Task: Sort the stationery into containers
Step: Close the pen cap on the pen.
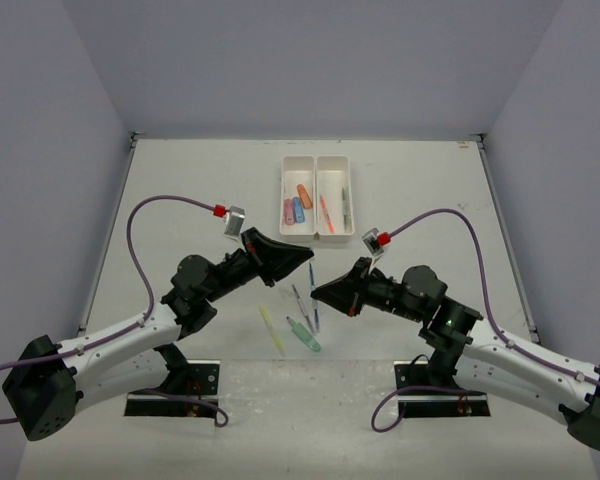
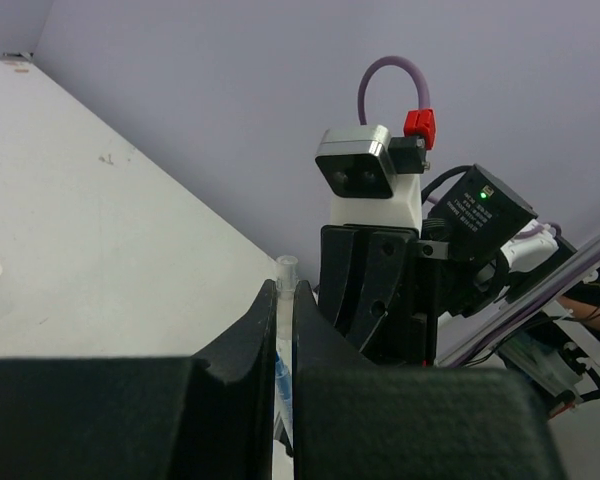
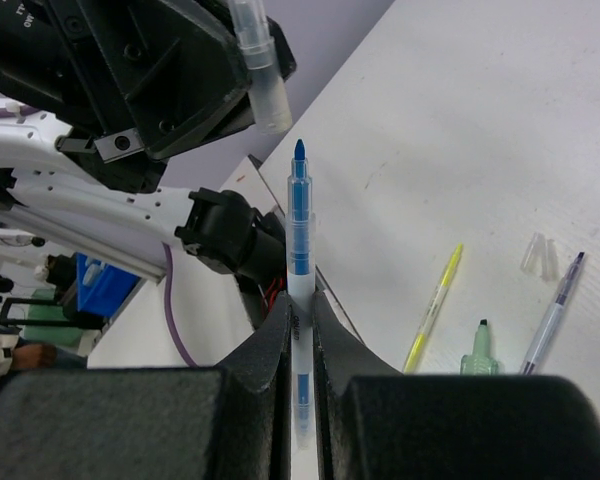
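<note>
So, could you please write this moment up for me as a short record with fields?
left jaws: shut on a clear plastic cap
right jaws: shut on an uncapped blue felt-tip pen, tip pointing toward the cap
white two-compartment plastic tray: left side holds a pink chunky piece, a blue one and an orange one; right side holds a thin red pen and a greyish pen
loose on white table: thin yellow pen, pale green marker, purple pen

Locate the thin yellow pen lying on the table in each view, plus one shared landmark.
Top external: thin yellow pen lies low centre, on the white table.
Left wrist: not in view.
Right wrist: lower right.
Landmark: short pale green marker just right of it.
</note>
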### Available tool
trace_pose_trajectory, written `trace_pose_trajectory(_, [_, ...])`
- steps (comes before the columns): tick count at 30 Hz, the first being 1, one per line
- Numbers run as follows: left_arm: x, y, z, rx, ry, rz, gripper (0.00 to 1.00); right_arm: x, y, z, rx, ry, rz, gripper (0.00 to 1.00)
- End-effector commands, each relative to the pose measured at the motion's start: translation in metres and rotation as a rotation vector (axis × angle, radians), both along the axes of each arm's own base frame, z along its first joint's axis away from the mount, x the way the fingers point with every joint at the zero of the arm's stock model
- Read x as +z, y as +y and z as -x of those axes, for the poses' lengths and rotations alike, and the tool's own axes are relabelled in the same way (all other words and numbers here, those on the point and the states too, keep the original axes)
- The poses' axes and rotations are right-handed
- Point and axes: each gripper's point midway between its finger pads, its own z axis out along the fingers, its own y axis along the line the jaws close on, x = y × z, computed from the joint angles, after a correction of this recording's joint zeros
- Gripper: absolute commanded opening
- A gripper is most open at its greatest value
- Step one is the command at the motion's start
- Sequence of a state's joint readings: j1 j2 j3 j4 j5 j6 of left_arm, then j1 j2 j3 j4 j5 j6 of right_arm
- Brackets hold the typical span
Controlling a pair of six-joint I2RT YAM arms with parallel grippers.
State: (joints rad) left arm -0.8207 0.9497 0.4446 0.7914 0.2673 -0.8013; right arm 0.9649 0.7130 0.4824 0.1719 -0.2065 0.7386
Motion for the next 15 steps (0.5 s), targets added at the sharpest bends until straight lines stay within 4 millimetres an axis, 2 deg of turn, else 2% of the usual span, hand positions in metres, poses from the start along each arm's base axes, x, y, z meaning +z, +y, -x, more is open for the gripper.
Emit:
trace_pose_trajectory(1, [0.014, 0.002, 0.007, -0.018, -0.049, 0.045, 0.00, 0.006, -0.005, -0.010, -0.062, -0.025, -0.002, 0.00])
trace_pose_trajectory(15, [0.007, 0.001, 0.004, -0.011, -0.032, 0.050, 0.00, 0.021, -0.007, -0.004, -0.036, -0.055, -0.017, 0.00])
